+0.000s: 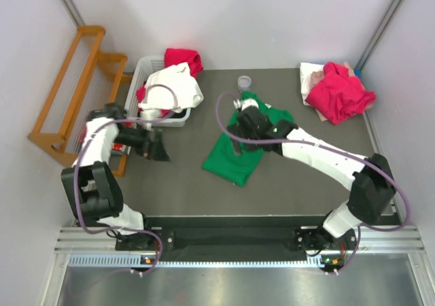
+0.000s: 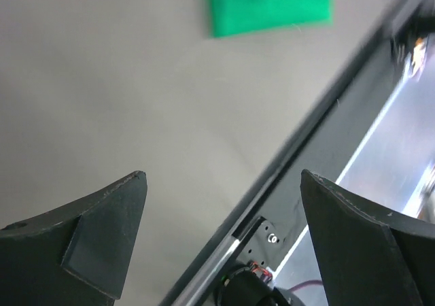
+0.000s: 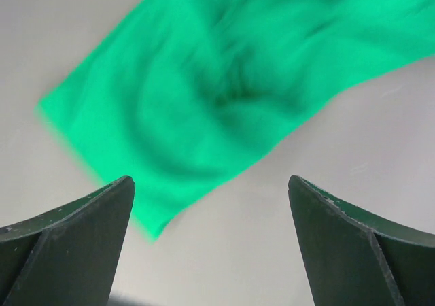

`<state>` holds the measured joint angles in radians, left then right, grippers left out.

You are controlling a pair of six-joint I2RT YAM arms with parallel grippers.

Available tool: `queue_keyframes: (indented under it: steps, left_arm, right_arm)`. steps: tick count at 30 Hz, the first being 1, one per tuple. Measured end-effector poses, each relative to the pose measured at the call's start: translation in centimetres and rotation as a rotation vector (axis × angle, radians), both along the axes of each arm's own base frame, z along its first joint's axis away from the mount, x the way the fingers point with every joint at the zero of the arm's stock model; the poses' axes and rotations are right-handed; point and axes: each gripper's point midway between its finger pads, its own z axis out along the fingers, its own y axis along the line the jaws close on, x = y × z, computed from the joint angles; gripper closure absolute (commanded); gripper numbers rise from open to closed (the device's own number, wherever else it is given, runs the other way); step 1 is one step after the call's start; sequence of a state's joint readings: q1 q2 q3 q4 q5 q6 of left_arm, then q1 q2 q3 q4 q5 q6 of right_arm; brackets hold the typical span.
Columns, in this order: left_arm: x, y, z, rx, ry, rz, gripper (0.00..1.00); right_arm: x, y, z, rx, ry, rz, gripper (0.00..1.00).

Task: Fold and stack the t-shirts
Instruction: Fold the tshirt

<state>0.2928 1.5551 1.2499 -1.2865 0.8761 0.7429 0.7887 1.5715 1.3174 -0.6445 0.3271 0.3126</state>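
The green t-shirt point(image 1: 233, 155) is lying partly folded in the middle of the bench point(image 1: 183, 183), and the right end effector point(image 3: 209, 181) is hovering just above it, jaws wide, holding nothing. The left end effector point(image 2: 223, 174) is hanging wide open near the basket point(image 1: 171, 122). Folding this tee seems to be the step in hand, and the next move is calling for a fresh grip on an edge. Only the overhead view is showing the magenta t-shirt point(image 1: 338, 94) heaped at the far right corner.

Grey table point(image 1: 306, 177): green t-shirt point(image 1: 228, 158), white basket point(image 1: 145, 66)

White basket point(image 1: 144, 70), orange wooden rack point(image 1: 92, 30), small cup point(image 1: 244, 82), grey table point(image 1: 183, 177)
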Motion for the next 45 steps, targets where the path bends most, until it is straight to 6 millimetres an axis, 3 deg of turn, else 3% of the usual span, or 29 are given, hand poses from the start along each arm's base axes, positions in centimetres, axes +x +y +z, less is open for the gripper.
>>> queue_keyframes:
  steps: [4, 7, 10, 20, 29, 45]
  left_arm:
    - [-1.9, -6.9, 0.3, 0.03, -0.024, -0.205, 0.01]
    - [-1.8, -8.4, 0.5, 0.039, -0.036, -0.233, 0.01]
    - [-1.3, -8.8, 0.5, 0.048, -0.031, -0.232, 0.01]
    - [-0.5, -9.3, -3.7, 0.111, 0.015, -0.216, 0.03]
    - [-0.8, -11.4, -7.9, 0.116, 0.144, -0.299, 0.01]
    - [0.7, -14.4, -8.4, 0.113, 0.094, -0.349, 0.01]
  right_arm:
    - [-5.7, 0.9, -3.4, 0.041, 0.119, 0.054, 0.06]
    - [-8.5, 0.4, -6.0, 0.065, 0.218, 0.033, 0.07]
    - [-9.7, 0.2, -7.3, 0.088, 0.272, 0.002, 0.07]
    - [-10.2, 2.8, -8.0, 0.201, 0.334, -0.007, 0.1]
    - [-11.1, 3.5, -9.8, 0.192, 0.408, -0.009, 0.13]
    - [-11.7, 3.6, -11.3, 0.171, 0.446, -0.019, 0.22]
